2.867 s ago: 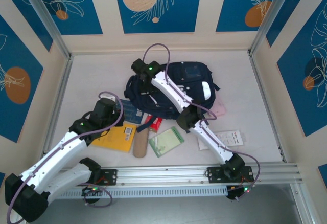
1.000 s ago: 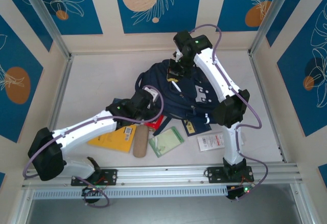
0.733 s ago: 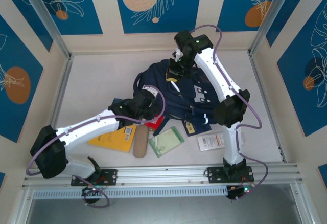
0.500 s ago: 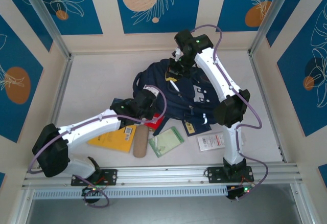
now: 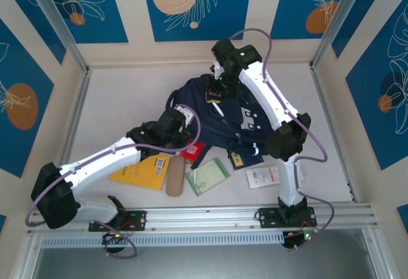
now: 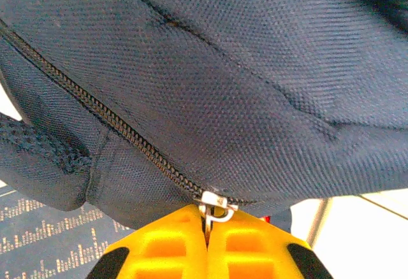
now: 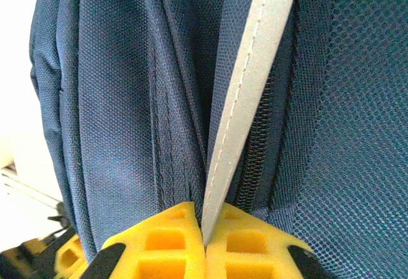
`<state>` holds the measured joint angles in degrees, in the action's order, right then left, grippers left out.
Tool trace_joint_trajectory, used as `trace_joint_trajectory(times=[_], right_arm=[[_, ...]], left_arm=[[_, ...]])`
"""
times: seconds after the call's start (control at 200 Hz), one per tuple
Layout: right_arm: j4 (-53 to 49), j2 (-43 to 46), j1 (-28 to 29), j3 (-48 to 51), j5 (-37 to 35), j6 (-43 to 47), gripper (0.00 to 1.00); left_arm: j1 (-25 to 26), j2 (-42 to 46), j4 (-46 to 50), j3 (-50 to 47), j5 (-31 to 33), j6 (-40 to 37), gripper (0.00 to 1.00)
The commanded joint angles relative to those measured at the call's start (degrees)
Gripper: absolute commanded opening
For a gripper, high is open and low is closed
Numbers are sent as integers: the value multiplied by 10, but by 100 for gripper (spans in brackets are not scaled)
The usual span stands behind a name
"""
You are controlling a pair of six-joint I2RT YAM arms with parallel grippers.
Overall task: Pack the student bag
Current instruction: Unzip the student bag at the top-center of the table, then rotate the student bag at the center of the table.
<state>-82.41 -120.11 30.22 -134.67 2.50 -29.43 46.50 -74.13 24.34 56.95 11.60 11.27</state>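
The student bag point(image 5: 237, 118), dark navy with pale stripes, lies in the middle of the table. Its top is lifted by my right gripper point(image 5: 218, 93). In the right wrist view that gripper point(image 7: 204, 234) is shut on the bag's grey reflective strip point(image 7: 252, 94), beside a black zipper line point(image 7: 255, 158). My left gripper point(image 5: 180, 132) is at the bag's near-left edge. In the left wrist view its yellow fingers point(image 6: 166, 247) are shut on the metal zipper pull point(image 6: 214, 210) at the end of a closed zipper point(image 6: 108, 123).
Loose items lie in front of the bag: a yellow book point(image 5: 141, 172), a tan roll-shaped case point(image 5: 174, 177), a green notebook point(image 5: 208, 176), a red item point(image 5: 194, 150) and a white packet point(image 5: 263, 176). A metal rail point(image 5: 210, 218) runs along the near edge.
My left gripper has closed on the zipper pull at the bag's near-left edge. The right gripper has risen and shifted slightly right, still holding the strip and keeping the bag's top raised.
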Motion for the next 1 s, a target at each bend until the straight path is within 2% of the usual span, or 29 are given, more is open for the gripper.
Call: trace_joint_trajectory(times=[0.0, 0.09, 0.165, 0.3, 0.38, 0.57, 0.66, 0.71, 0.78, 0.845, 0.915, 0.995], right_arm=[[-29, 35, 8, -25, -62, 40, 0], [-29, 34, 11, -26, -79, 53, 0], [-22, 35, 19, -17, -64, 76, 0], [-13, 39, 37, -3, -52, 106, 0], [-5, 46, 48, 12, -36, 121, 0], [8, 64, 65, 40, -22, 143, 0], [8, 69, 71, 48, -58, 140, 0], [3, 65, 75, 40, -100, 132, 16], [-9, 64, 82, 27, -159, 117, 47], [-16, 71, 87, 34, -191, 114, 67], [-19, 88, 95, 63, -228, 114, 84], [-25, 112, 101, 110, -271, 106, 93]], left_arm=[[-8, 41, 30, 16, -75, -20, 0], [-7, 57, 50, 10, -116, -20, 0], [-6, 68, 66, 4, -133, -22, 0], [-11, 86, 98, -6, -54, -21, 0], [-29, 92, 104, -9, -43, -15, 0], [-86, 72, 111, 3, -97, 1, 0], [-95, 76, 99, -1, -141, 2, 0], [-95, 82, 85, -10, -168, 9, 0], [-94, 86, 73, -17, -186, 26, 0], [-87, 91, 66, -24, -187, 37, 0], [-82, 97, 60, -32, -178, 48, 0], [-82, 107, 57, -41, -168, 59, 0]])
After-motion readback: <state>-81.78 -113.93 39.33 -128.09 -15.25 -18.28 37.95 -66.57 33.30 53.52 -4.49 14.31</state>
